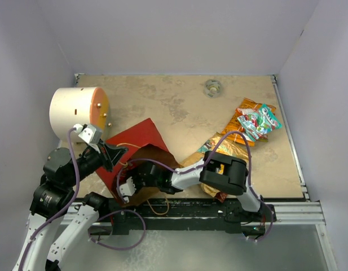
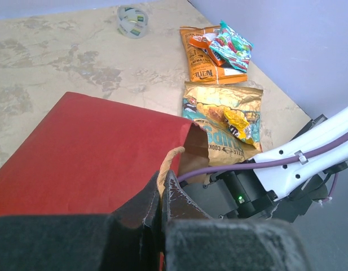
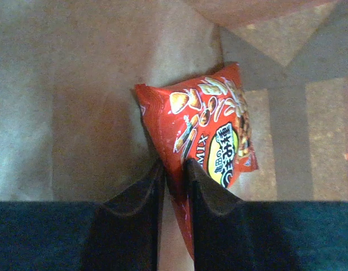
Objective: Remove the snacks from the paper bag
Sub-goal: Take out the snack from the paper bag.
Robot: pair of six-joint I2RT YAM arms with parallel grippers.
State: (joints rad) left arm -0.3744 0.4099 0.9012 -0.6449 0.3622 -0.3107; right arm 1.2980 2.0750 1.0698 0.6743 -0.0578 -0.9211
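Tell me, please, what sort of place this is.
Probably a robot lab test cell: plain walls box in a tabletop, two arms are bolted at its edge, and snacks lie staged.

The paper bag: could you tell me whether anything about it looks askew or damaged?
The paper bag lies flat on its side rather than upright, and the left fingers pinch its cord handle. I see no tear. Inside, the right fingers grip a red snack packet by its edge.

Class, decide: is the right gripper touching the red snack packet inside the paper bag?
Touching. The right wrist view shows the right gripper closed on the red snack packet at its edge, with no gap, inside the paper bag.
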